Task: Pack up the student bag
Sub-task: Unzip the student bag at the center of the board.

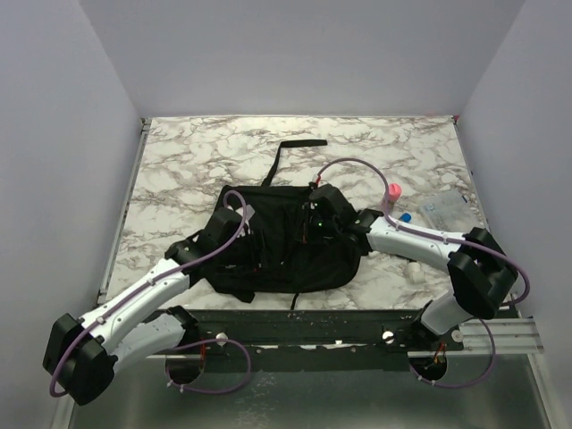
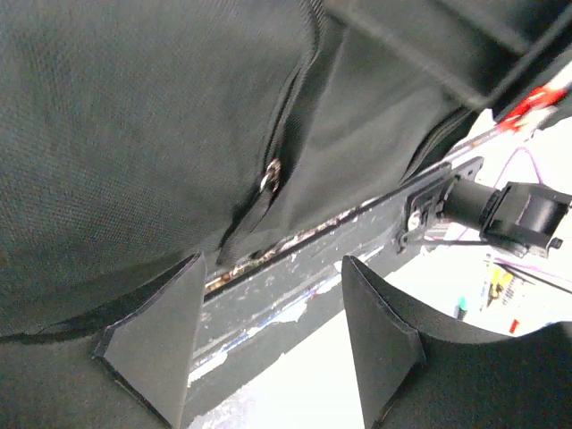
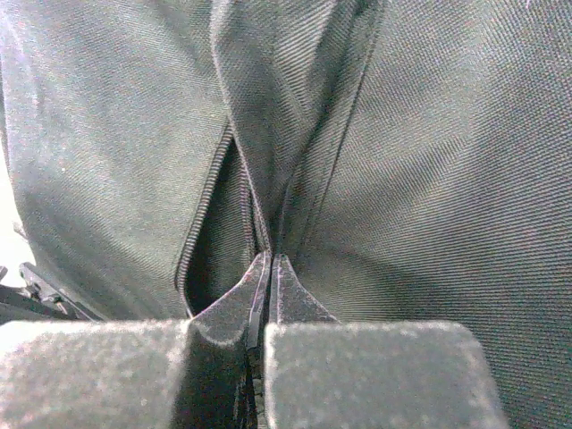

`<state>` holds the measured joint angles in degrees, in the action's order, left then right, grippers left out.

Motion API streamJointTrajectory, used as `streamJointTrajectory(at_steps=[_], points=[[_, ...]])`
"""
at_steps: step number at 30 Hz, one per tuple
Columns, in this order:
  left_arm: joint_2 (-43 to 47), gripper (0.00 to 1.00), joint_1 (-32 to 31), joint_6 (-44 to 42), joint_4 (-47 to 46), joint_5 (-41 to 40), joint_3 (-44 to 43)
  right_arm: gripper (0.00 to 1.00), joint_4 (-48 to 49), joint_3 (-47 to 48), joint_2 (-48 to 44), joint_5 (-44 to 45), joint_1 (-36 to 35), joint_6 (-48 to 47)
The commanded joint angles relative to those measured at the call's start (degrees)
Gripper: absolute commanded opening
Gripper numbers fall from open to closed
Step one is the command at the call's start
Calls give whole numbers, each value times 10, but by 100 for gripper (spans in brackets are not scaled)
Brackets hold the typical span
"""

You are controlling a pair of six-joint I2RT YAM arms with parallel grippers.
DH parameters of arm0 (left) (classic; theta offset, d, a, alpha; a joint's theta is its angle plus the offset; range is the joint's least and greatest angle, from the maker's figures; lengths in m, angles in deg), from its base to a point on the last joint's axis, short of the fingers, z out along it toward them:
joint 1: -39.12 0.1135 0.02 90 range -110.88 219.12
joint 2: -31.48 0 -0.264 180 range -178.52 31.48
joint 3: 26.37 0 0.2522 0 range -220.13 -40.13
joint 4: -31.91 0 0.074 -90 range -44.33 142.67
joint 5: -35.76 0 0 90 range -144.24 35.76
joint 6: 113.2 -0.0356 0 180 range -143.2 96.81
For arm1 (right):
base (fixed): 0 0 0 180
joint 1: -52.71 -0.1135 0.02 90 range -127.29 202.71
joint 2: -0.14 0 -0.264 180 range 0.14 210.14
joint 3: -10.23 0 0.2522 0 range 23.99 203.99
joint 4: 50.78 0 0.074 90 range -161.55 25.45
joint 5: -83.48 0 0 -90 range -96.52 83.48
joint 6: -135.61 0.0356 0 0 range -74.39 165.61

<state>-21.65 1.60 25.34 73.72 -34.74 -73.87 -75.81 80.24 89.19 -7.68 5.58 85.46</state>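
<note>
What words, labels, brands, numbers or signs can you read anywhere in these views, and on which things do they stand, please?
No text is readable in any view.
student bag: plain black fabric, no logo or tag lettering visible.
clear packet: any print is too small to read.
yellow-marked item in the left wrist view: its markings are blurred and unreadable.

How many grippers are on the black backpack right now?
2. The left gripper sits open above the front part of the student bag; the right gripper pinches fabric near its far middle.
</note>
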Motion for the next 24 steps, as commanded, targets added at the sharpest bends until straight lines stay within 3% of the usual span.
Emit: streamJointTrajectory(at_steps=[1, 4, 12, 17, 20, 24], points=[[-58, 63, 1, -52, 30, -65, -103, 1, 22, -36, -16, -27, 0, 5], [-116, 62, -9, -66, 63, -123, -174, 0, 32, -39, -20, -31, 0, 10], [-269, 74, -48, -116, 152, -262, -296, 0, 30, -54, -43, -18, 4, 6], [-324, 88, -82, -123, 181, -325, -346, 0, 48, -70, -45, -34, 6, 15], [-360, 86, -98, -128, 204, -358, -375, 1, 58, -74, -42, -40, 6, 19], [-390, 73, -110, -127, 249, -422, -394, 1, 56, -73, -43, -40, 7, 20]])
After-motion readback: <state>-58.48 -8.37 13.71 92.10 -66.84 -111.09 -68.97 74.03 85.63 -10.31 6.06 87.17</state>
